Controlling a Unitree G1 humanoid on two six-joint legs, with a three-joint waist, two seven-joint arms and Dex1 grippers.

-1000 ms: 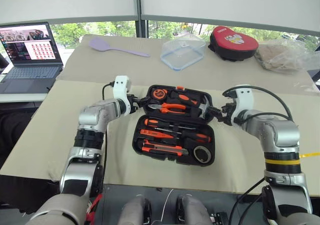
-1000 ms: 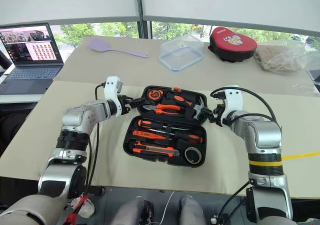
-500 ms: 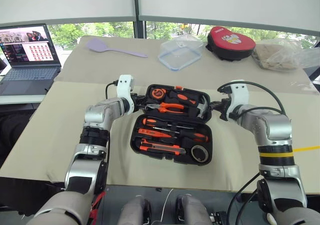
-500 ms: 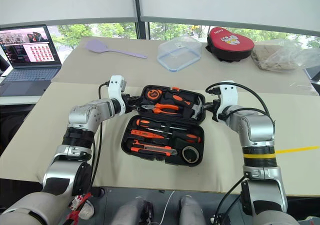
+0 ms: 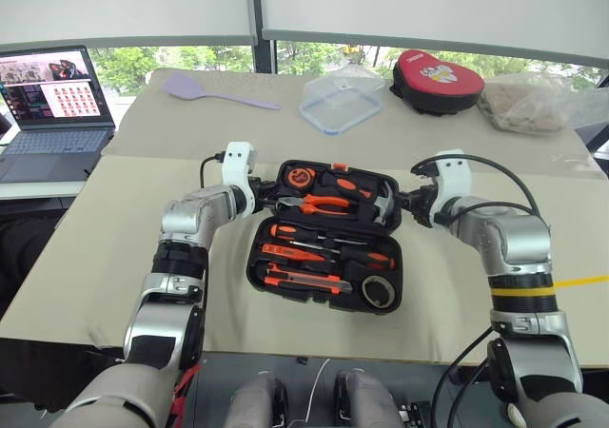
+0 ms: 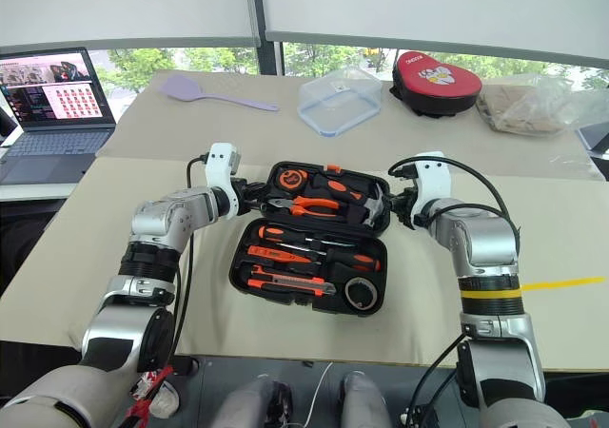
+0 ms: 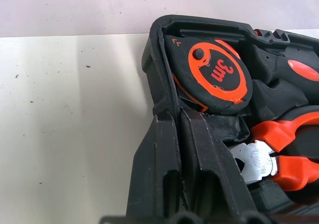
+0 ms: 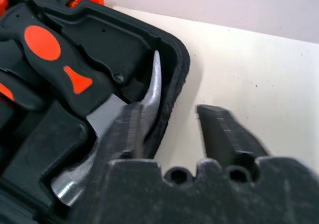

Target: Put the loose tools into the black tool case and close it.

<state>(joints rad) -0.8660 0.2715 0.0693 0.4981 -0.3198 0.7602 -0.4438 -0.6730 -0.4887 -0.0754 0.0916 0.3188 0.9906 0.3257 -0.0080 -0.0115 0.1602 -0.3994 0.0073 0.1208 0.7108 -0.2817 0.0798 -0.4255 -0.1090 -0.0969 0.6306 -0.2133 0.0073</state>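
The rounded black plastic tool case (image 5: pixel 327 236) lies open in the middle of the beige tabletop (image 5: pixel 86 257), long axis running from 9 to 3 o'clock. Its lid half is at 12 o'clock. The orange-handled screwdrivers (image 5: pixel 324 245) inside also lie 9 to 3. The left pincer (image 7: pixel 175 134) is clamped together on the lid's 9 o'clock rim. The right pincer (image 8: pixel 174 119) stands apart around the 3 o'clock rim.

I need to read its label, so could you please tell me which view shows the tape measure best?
The left wrist view: the tape measure sits close, its orange ring and "3m" marking legible. Both eye views show it small, in the black tool case's far left corner, with no readable text.
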